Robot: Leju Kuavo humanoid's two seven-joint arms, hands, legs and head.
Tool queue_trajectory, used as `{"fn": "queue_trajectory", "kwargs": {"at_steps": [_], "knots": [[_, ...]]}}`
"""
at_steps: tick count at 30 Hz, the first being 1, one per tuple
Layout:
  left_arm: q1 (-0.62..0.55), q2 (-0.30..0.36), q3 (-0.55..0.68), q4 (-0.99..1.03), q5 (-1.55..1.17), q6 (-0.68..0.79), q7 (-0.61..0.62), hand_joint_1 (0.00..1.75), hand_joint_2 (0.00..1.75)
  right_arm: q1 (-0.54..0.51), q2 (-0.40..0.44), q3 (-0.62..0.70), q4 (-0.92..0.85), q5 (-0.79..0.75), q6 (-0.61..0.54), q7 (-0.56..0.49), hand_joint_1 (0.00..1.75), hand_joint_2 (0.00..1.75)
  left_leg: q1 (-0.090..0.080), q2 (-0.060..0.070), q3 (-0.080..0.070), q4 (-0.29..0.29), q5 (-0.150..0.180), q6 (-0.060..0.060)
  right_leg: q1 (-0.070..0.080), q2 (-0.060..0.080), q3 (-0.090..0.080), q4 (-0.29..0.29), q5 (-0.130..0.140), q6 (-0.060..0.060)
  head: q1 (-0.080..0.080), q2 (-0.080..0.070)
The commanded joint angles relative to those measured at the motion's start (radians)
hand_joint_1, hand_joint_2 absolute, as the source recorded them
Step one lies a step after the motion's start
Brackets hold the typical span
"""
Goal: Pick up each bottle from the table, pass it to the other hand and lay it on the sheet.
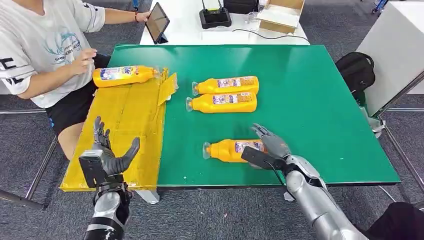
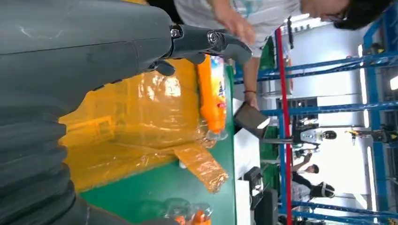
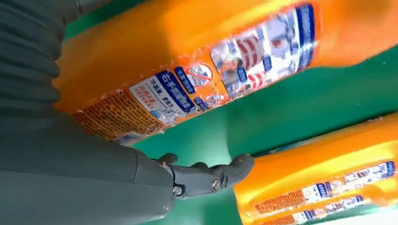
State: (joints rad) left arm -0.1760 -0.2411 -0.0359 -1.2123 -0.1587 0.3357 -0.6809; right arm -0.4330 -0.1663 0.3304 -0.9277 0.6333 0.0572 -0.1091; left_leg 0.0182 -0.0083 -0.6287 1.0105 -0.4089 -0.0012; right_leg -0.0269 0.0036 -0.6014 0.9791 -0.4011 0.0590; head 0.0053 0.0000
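The right hand (image 1: 267,145) lies wide over the near bottle (image 1: 231,150) and should wrap its middle firmly; the left hand (image 1: 109,152) waits wide.

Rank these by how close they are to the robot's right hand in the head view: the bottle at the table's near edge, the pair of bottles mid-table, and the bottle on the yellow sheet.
From the right hand:
1. Near-edge bottle, right at the hand.
2. Mid-table pair, farther back on the table.
3. Bottle on the yellow sheet, far left, by the person.
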Motion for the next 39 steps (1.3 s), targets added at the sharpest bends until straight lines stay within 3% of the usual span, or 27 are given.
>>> {"fn": "queue_trajectory", "kwargs": {"at_steps": [1, 7, 12, 13, 16, 17, 18, 19, 21, 29, 33, 34, 35, 36, 38, 39], "knots": [[-0.069, 0.006, -0.018, 0.154, 0.024, -0.012, 0.006, 0.0, 1.75, -0.225, -0.013, 0.148, 0.34, -0.008, 0.104, 0.035, 0.0, 1.75, 0.0, 0.001, 0.003, -0.001, 0.0, 0.001, 0.0, 0.0, 0.003, -0.001, 0.0, -0.002, 0.0, 0.0], [-0.075, 0.005, -0.02, 0.162, 0.026, -0.012, 0.005, 0.0, 1.75, -0.243, -0.019, 0.158, 0.354, -0.012, 0.127, 0.03, 0.0, 1.75, 0.0, -0.001, 0.002, -0.001, 0.002, 0.002, 0.0, -0.001, 0.003, -0.001, 0.002, 0.001, 0.0, 0.0], [-0.108, 0.003, -0.031, 0.219, 0.041, -0.014, 0.007, 0.0, 1.75, -0.329, -0.04, 0.248, 0.444, -0.046, 0.285, 0.008, 0.0, 1.75, 0.0, -0.001, 0.002, 0.0, 0.002, 0.003, 0.0, -0.001, 0.003, 0.0, 0.002, 0.0, 0.0, 0.0], [-0.111, 0.003, -0.033, 0.228, 0.043, -0.016, 0.007, 0.0, 1.75, -0.338, -0.046, 0.255, 0.451, -0.052, 0.302, 0.004, 0.1, 1.75, 0.0, -0.001, 0.004, 0.0, 0.002, 0.003, 0.0, -0.001, 0.005, -0.001, 0.002, 0.0, -0.001, 0.0], [-0.115, 0.001, -0.033, 0.239, 0.048, -0.017, 0.007, 0.0, 1.75, -0.346, -0.053, 0.265, 0.456, -0.057, 0.317, -0.001, 0.1, 1.75, 0.0, -0.003, 0.004, 0.0, 0.002, 0.003, 0.001, -0.003, 0.006, -0.001, 0.002, 0.0, 0.0, 0.0], [-0.116, 0.002, -0.034, 0.246, 0.051, -0.02, 0.007, 0.0, 1.75, -0.346, -0.055, 0.273, 0.458, -0.063, 0.324, -0.004, 0.54, 1.75, 0.0, -0.003, 0.003, 0.0, 0.002, 0.003, 0.0, -0.003, 0.005, -0.001, 0.002, 0.001, 0.0, 0.0], [-0.12, 0.004, -0.038, 0.253, 0.054, -0.022, 0.006, 0.0, 1.75, -0.35, -0.062, 0.287, 0.459, -0.076, 0.339, -0.01, 1.19, 1.75, 0.0, -0.003, 0.002, 0.0, 0.003, 0.003, 0.0, -0.003, 0.004, -0.001, 0.002, 0.001, 0.0, 0.0], [-0.122, 0.004, -0.042, 0.259, 0.057, -0.022, 0.005, 0.0, 1.75, -0.356, -0.072, 0.304, 0.458, -0.088, 0.358, -0.016, 1.55, 1.75, 0.0, -0.003, 0.004, 0.0, 0.002, 0.003, 0.0, -0.002, 0.006, -0.001, 0.002, 0.0, -0.001, 0.0], [-0.126, 0.005, -0.049, 0.266, 0.063, -0.025, 0.004, 0.0, 1.75, -0.361, -0.092, 0.332, 0.449, -0.114, 0.387, -0.031, 1.75, 1.75, 0.0, -0.004, 0.004, 0.0, 0.002, 0.003, 0.001, -0.004, 0.006, -0.001, 0.001, 0.0, -0.001, 0.0], [-0.13, 0.004, -0.078, 0.279, 0.062, -0.019, 0.007, 0.0, 1.75, -0.356, -0.16, 0.43, 0.385, -0.2, 0.414, -0.055, 1.75, 1.75, 0.0, -0.003, 0.004, 0.0, 0.002, 0.003, 0.0, -0.003, 0.006, -0.001, 0.001, 0.0, 0.0, 0.0], [-0.108, -0.006, -0.114, 0.274, 0.043, -0.017, 0.019, 0.0, 1.75, -0.311, -0.161, 0.456, 0.327, -0.237, 0.319, -0.049, 1.75, 1.75, 0.0, -0.003, 0.004, 0.0, 0.002, 0.003, 0.001, -0.003, 0.007, -0.001, 0.001, -0.001, -0.001, 0.0], [-0.098, -0.006, -0.113, 0.26, 0.042, -0.008, 0.017, 0.0, 1.75, -0.279, -0.14, 0.421, 0.306, -0.252, 0.229, -0.048, 1.75, 1.75, 0.0, -0.004, 0.004, -0.001, 0.002, 0.003, 0.0, -0.003, 0.007, -0.002, 0.002, 0.0, 0.0, 0.0], [-0.094, -0.004, -0.114, 0.256, 0.042, -0.01, 0.017, 0.0, 1.75, -0.27, -0.13, 0.422, 0.3, -0.251, 0.216, -0.043, 1.75, 1.75, 0.0, -0.002, 0.004, -0.001, 0.002, 0.003, 0.0, -0.001, 0.006, -0.002, 0.002, 0.001, -0.001, 0.0], [-0.064, -0.004, -0.101, 0.208, 0.042, -0.001, 0.021, 0.0, 1.75, -0.192, -0.078, 0.303, 0.224, -0.286, 0.009, -0.077, 1.75, 1.75, 0.0, -0.001, 0.006, -0.001, 0.001, 0.003, 0.001, -0.001, 0.008, -0.003, 0.002, 0.0, -0.001, 0.0], [-0.037, -0.002, -0.095, 0.162, 0.034, -0.009, 0.037, 0.0, 1.75, -0.136, -0.052, 0.277, 0.137, -0.249, -0.012, -0.019, 1.75, 1.75, 0.001, 0.002, 0.007, -0.002, 0.001, 0.002, 0.002, 0.002, 0.009, -0.004, 0.002, -0.001, 0.0, 0.0], [-0.024, -0.006, -0.086, 0.137, 0.032, -0.015, 0.037, 0.0, 1.75, -0.072, -0.007, 0.174, 0.047, -0.235, -0.176, -0.085, 1.75, 1.75, 0.001, 0.003, 0.006, -0.002, 0.0, 0.002, 0.002, 0.003, 0.007, -0.003, 0.002, -0.001, -0.001, 0.0]]}}
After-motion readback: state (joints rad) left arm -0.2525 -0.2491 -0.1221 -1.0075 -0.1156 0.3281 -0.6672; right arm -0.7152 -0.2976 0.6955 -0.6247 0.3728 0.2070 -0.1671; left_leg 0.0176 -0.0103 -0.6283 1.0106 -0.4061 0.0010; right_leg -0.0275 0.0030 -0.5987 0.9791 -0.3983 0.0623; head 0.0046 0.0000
